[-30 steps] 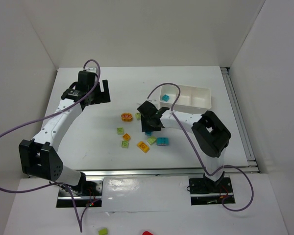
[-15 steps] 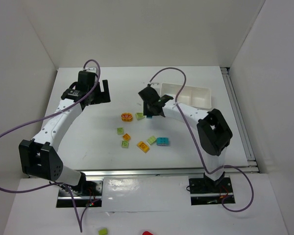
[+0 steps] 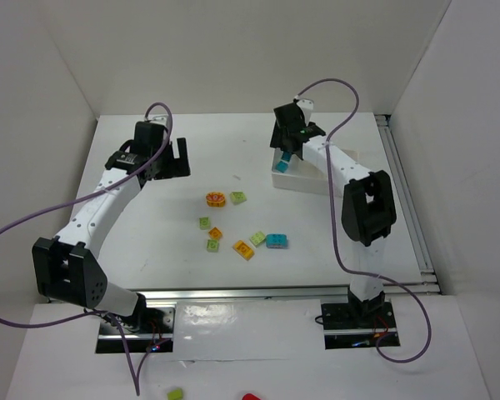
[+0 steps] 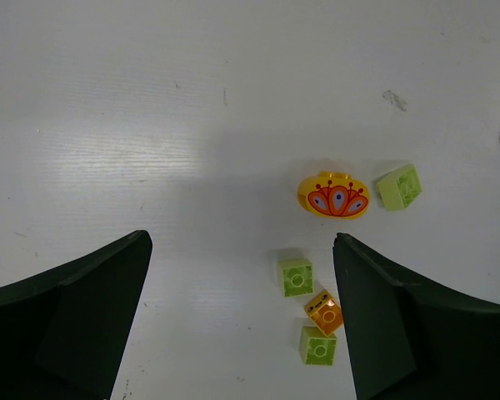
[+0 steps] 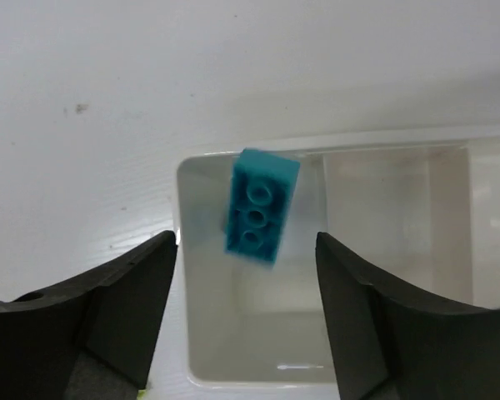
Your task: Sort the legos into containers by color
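The right gripper is hanging over the end compartment of the tray. Its fingers are standing wide apart and touching nothing. Between them a cyan brick is showing tilted and a little blurred, close to the compartment's far wall. I judge that it is dropping in, but I cannot tell whether it is already lying on the floor.

To do this step well, the fingers should be waiting, open and level, until the brick is at rest. Then they should be rising straight up, so that neither finger is catching the thin wall. A second cyan brick is waiting on the table, well apart from these fingers.

The left gripper is also holding nothing, with its fingers spread. A green brick and an orange brick are lying just inside its right finger. An orange oval piece is lying ahead of that fingertip.
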`<control>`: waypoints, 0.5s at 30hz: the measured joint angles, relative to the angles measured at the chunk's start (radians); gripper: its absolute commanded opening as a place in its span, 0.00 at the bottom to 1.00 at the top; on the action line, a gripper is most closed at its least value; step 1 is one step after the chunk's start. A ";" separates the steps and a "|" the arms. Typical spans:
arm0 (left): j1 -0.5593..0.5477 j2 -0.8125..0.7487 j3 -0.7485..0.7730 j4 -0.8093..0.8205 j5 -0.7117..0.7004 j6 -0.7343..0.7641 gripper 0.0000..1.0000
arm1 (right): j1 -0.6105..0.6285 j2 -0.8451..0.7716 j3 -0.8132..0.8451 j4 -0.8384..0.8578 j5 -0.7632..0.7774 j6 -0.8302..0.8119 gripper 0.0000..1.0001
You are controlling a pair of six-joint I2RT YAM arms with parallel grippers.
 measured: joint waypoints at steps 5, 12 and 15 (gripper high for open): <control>-0.004 0.000 0.000 -0.006 0.005 0.000 1.00 | 0.004 -0.002 -0.024 -0.007 0.000 -0.018 0.78; -0.006 0.000 -0.003 -0.011 0.010 0.000 1.00 | 0.095 -0.314 -0.409 -0.014 -0.030 -0.024 0.97; -0.012 0.002 -0.003 -0.013 0.013 -0.001 1.00 | 0.171 -0.450 -0.549 -0.032 -0.081 -0.011 0.99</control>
